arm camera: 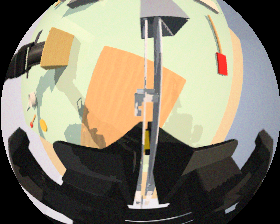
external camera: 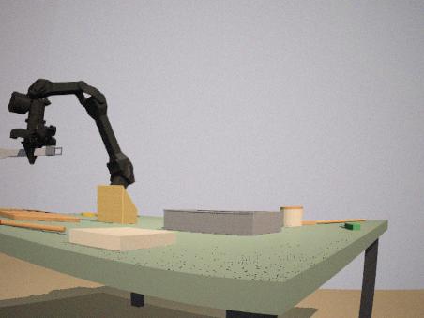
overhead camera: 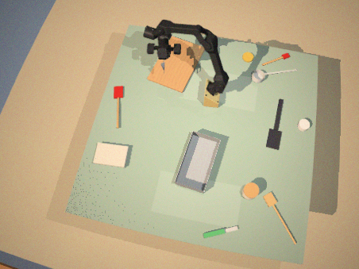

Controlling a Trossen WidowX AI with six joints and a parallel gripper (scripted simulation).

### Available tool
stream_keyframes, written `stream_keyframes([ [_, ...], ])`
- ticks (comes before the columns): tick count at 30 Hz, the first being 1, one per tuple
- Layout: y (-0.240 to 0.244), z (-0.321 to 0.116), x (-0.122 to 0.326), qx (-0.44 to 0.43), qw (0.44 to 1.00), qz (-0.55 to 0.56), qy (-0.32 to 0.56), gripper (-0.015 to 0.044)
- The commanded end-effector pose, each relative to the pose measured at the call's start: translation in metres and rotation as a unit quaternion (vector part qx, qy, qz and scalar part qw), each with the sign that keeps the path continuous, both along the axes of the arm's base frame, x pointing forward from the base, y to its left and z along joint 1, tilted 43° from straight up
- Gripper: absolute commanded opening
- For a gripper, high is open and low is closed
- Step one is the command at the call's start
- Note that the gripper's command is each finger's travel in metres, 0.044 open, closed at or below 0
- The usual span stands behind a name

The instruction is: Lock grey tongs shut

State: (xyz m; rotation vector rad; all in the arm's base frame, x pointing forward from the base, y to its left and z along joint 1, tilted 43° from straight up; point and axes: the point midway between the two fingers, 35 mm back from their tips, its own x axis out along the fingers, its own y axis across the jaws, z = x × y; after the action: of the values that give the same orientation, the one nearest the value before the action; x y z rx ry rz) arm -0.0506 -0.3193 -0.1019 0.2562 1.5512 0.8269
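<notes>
While the jaws [overhead camera: 164,56] [external camera: 31,160] are clamped on the grey tongs [overhead camera: 163,67] [external camera: 46,151] [arm camera: 157,75], held roughly level above the wooden board [overhead camera: 171,76] [external camera: 42,217] [arm camera: 120,70] by the desk's [overhead camera: 151,121] [external camera: 188,268] [arm camera: 110,30] upper-left corner in the top view, whether the lock has caught cannot be told. If it has, lower them flat, square over the board and inside its edges, then part the jaws gently; if not, squeeze tips-up first.

Arm arched high from its base, wrist pointing down, jaws [overhead camera: 163,61] [external camera: 31,160] closed and raised.
</notes>
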Motion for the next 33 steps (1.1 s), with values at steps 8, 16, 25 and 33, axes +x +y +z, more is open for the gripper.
stream_keyframes([
  [8, 0.019, 0.017, -0.073, -0.002, 0.998, -0.046, 0.046, -0.015],
  [16, 0.027, 0.02, -0.089, 0.0, 0.997, -0.058, 0.057, -0.015],
  [25, 0.03, 0.008, -0.087, -0.006, 0.991, 0.015, 0.134, -0.015],
  [33, 0.032, -0.001, -0.082, -0.025, 0.967, 0.107, 0.23, -0.015],
])
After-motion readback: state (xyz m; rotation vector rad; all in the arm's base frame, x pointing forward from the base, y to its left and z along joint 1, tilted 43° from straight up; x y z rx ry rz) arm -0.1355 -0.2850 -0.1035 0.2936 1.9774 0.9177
